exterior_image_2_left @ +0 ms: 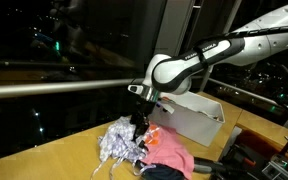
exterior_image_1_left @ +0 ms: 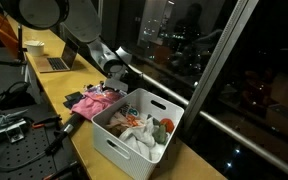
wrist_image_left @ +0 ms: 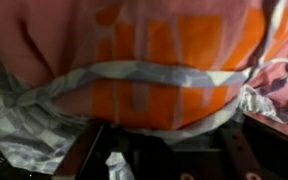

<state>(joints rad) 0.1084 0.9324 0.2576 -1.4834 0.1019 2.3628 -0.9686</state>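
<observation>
On the desk (exterior_image_2_left: 44, 150) the pile of clothes (exterior_image_2_left: 124, 145) lies left of the white basket (exterior_image_2_left: 199, 118), and the claw (exterior_image_2_left: 137, 124) sits pushed down into it — half closed, pinching cloth I think — so squeeze gently and lift straight up.

Both exterior views are dim, taken at night. The tall dark glass windows (exterior_image_1_left: 194, 45) show small city lights and faint reflections of the room. Indoor light falls from above on the long wooden yellow-brown table (exterior_image_1_left: 59, 85) and makes the white plastic slotted basket (exterior_image_1_left: 134, 135) bright. The wrist view is very close, blurred and soft, with dark shadow at its bottom edge.
</observation>
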